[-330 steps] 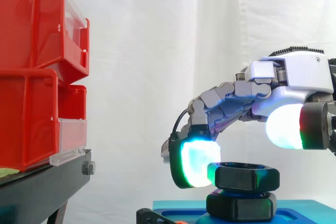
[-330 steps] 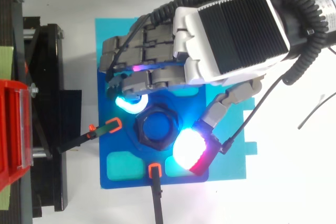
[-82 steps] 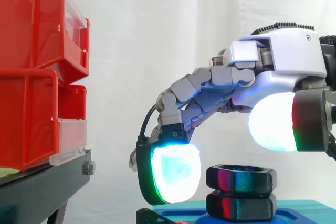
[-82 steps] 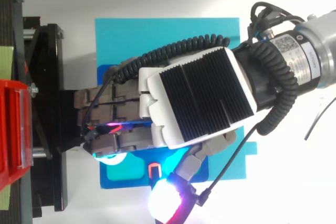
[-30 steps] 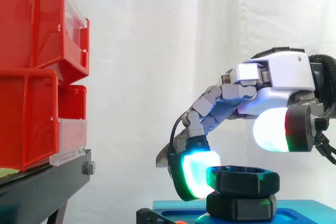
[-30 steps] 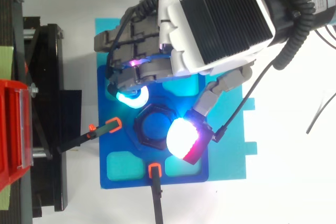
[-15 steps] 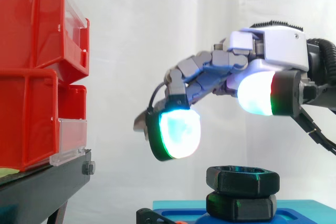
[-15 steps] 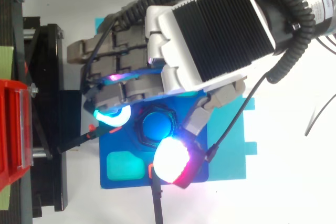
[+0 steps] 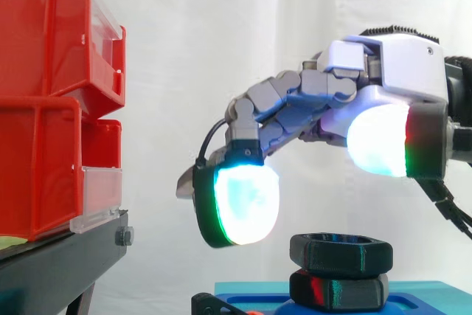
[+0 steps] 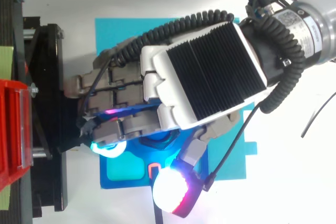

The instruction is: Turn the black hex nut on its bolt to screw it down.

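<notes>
The black hex nut (image 9: 341,251) sits on top of its bolt above a second black hex piece (image 9: 339,291) on the blue fixture (image 9: 428,300). My hand (image 9: 398,64) hovers above and to the left of the nut, apart from it. Its fingers are spread and relaxed and hold nothing. A glowing cyan-green fingertip pad (image 9: 236,204) hangs left of the nut and a little above it. The thumb pad (image 9: 377,139) glows white above the nut's right side. From above, my hand (image 10: 205,77) covers the nut and most of the blue fixture (image 10: 123,182).
Red bins (image 9: 44,108) stand stacked on a black stand (image 9: 59,263) at the left, close to my fingertips. An orange-tipped clamp (image 10: 154,170) sits at the fixture's front edge. A teal mat (image 10: 157,30) lies under the fixture.
Earlier the fingertips touched the nut's sides. They came off and the hand rose, swung round over the fixture, and has now sunk a little. The nut has turned and sits a little lower.
</notes>
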`<action>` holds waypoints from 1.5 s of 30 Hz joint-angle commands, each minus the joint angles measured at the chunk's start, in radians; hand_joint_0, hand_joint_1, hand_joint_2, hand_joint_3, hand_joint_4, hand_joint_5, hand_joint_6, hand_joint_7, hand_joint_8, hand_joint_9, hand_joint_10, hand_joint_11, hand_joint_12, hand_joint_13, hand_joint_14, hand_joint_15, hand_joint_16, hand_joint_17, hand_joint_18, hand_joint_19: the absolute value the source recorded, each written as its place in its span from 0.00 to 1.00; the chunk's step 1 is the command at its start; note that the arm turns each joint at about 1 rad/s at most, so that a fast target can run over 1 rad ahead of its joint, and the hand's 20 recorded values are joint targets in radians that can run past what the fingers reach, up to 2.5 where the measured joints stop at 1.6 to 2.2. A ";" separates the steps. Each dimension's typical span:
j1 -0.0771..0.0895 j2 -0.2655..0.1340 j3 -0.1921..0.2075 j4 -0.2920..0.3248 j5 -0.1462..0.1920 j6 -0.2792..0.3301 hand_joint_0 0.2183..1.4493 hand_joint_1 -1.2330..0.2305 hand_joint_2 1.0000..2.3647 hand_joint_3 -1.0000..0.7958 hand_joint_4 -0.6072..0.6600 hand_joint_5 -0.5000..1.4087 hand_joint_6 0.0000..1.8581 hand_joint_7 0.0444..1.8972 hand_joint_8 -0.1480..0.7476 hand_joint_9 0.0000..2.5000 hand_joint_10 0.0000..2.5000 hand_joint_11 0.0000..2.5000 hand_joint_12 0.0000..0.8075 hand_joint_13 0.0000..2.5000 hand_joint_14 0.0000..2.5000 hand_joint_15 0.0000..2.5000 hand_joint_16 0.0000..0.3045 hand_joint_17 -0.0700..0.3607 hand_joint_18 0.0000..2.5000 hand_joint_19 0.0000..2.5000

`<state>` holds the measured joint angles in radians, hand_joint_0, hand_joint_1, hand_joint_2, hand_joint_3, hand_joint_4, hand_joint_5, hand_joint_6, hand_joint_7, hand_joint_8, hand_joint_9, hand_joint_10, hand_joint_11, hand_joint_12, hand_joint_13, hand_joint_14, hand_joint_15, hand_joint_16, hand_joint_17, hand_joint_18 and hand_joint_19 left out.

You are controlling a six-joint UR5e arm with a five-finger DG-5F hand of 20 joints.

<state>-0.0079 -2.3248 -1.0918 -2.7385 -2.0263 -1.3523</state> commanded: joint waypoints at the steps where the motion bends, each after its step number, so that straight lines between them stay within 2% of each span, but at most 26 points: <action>1: 0.006 -0.001 -0.005 -0.001 0.006 0.004 0.22 0.63 0.00 0.28 0.75 0.18 0.27 0.49 0.55 0.28 0.01 0.18 0.45 0.23 0.00 0.07 0.17 0.43 0.26 0.18; 6: 0.006 -0.001 -0.007 0.003 0.006 0.012 0.22 0.63 0.00 0.28 0.76 0.20 0.27 0.63 0.56 0.29 0.00 0.19 0.45 0.23 0.00 0.07 0.17 0.43 0.27 0.18; 8: 0.006 -0.001 -0.007 0.003 0.006 0.013 0.22 0.63 0.00 0.28 0.76 0.21 0.27 0.64 0.56 0.29 0.01 0.19 0.45 0.23 0.00 0.07 0.17 0.43 0.27 0.18; 17: 0.009 -0.010 -0.007 0.013 0.006 0.019 0.22 0.63 0.00 0.28 0.77 0.20 0.27 0.58 0.56 0.29 0.00 0.19 0.45 0.23 0.00 0.07 0.17 0.43 0.26 0.18; 22: 0.008 -0.013 -0.007 0.045 0.006 0.059 0.22 0.63 0.00 0.28 0.77 0.19 0.27 0.55 0.55 0.29 0.00 0.19 0.45 0.23 0.00 0.07 0.17 0.43 0.27 0.18; 29: 0.006 -0.013 -0.007 0.046 0.006 0.059 0.22 0.63 0.00 0.28 0.75 0.18 0.27 0.50 0.55 0.29 0.00 0.18 0.45 0.23 0.00 0.07 0.17 0.43 0.27 0.18; 32: 0.006 -0.013 -0.017 0.049 0.006 0.058 0.22 0.63 0.00 0.28 0.74 0.18 0.27 0.48 0.55 0.28 0.00 0.18 0.45 0.23 0.00 0.07 0.17 0.43 0.27 0.17; 33: 0.006 -0.013 -0.033 0.051 0.006 0.061 0.22 0.63 0.00 0.28 0.73 0.18 0.27 0.48 0.55 0.28 0.00 0.18 0.45 0.23 0.00 0.07 0.17 0.43 0.27 0.17; 35: 0.006 -0.013 -0.048 0.068 0.006 0.061 0.22 0.63 0.00 0.28 0.74 0.18 0.27 0.48 0.55 0.28 0.00 0.18 0.45 0.23 0.00 0.07 0.17 0.43 0.27 0.18; 38: 0.005 -0.013 -0.049 0.092 0.006 0.061 0.22 0.63 0.00 0.28 0.74 0.18 0.27 0.49 0.55 0.28 0.00 0.18 0.45 0.23 0.00 0.07 0.17 0.43 0.26 0.18; 45: 0.002 -0.015 -0.049 0.097 0.006 0.067 0.22 0.63 0.00 0.28 0.76 0.19 0.27 0.56 0.55 0.28 0.00 0.19 0.45 0.23 0.00 0.07 0.17 0.43 0.26 0.18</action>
<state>-0.0046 -2.3381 -1.1409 -2.6438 -2.0203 -1.2868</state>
